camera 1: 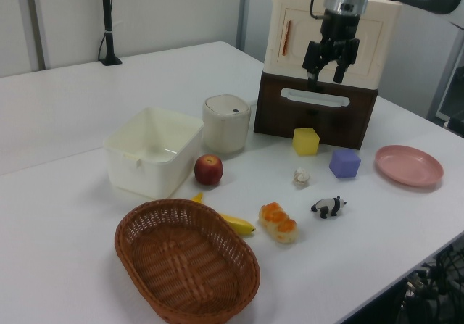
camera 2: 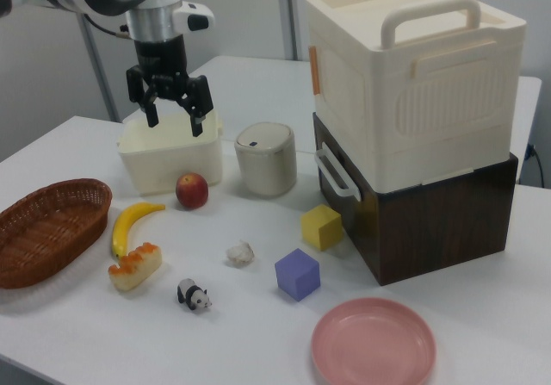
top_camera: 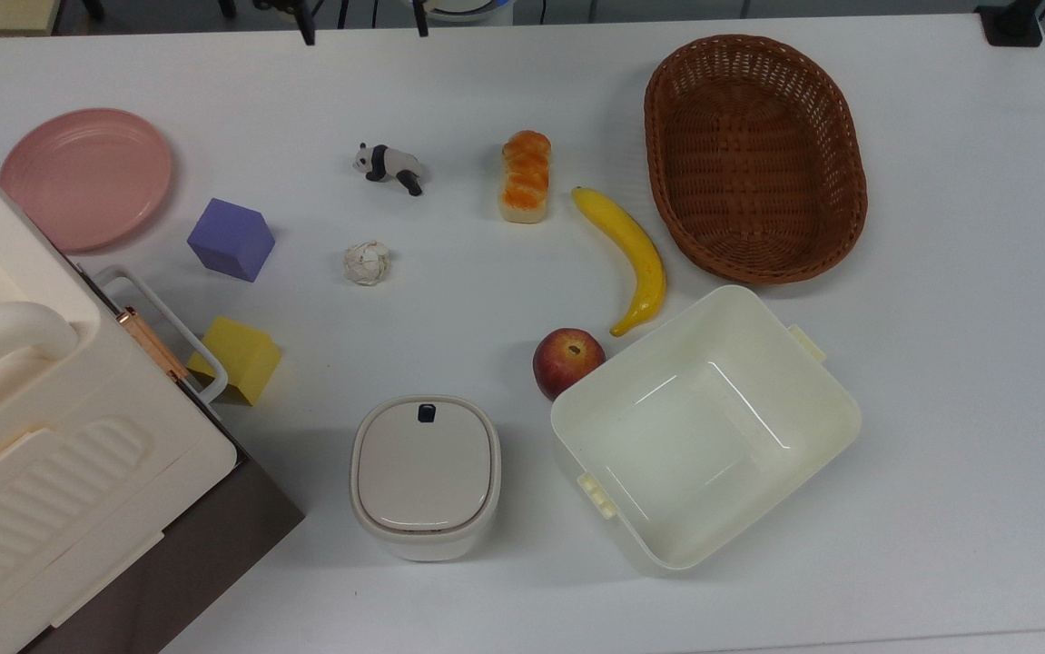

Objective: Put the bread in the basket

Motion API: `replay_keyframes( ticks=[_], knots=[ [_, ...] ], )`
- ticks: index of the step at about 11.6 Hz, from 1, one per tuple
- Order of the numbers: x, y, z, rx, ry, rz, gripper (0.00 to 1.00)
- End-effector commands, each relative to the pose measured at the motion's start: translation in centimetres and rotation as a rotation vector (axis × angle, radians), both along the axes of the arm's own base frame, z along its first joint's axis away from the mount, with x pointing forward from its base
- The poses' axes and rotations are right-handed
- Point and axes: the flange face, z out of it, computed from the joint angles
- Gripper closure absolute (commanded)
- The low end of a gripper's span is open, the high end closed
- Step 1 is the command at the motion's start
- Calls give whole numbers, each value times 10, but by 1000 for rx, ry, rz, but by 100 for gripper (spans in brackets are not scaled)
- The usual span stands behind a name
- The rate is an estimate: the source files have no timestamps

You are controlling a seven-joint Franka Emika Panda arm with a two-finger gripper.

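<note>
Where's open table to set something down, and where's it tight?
Free: the table on the top view's right of the basket and tub; also along the top edge above the panda. Tight: bread, banana, apple by the tub.

Basket [top_camera: 755, 159]: dark brown woven wicker, rough. Bread [top_camera: 525, 175]: glazed, bumpy top. Tub [top_camera: 705, 425]: cream plastic, glossy. Worktop [top_camera: 958, 363]: white, smooth, matt.
</note>
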Motion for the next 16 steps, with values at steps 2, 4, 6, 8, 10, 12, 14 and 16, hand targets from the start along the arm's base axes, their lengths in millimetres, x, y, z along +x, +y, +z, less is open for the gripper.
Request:
replay_keyframes(
  ticks=[2,4,6,8,10,12,14,16],
  knots=[
    [-49,66,-58,1,-96,-70,0],
    [-71,84,-79,-17,-81,-44,0],
    [-96,98,-102,-35,-70,-16,0],
    [-112,112,-124,-56,-32,9,0],
    [-105,114,-135,-54,-17,7,0],
    [-98,122,-150,-53,14,22,0],
    [-93,128,-167,-50,49,35,0],
    [-86,144,-189,-46,70,50,0]
  ],
)
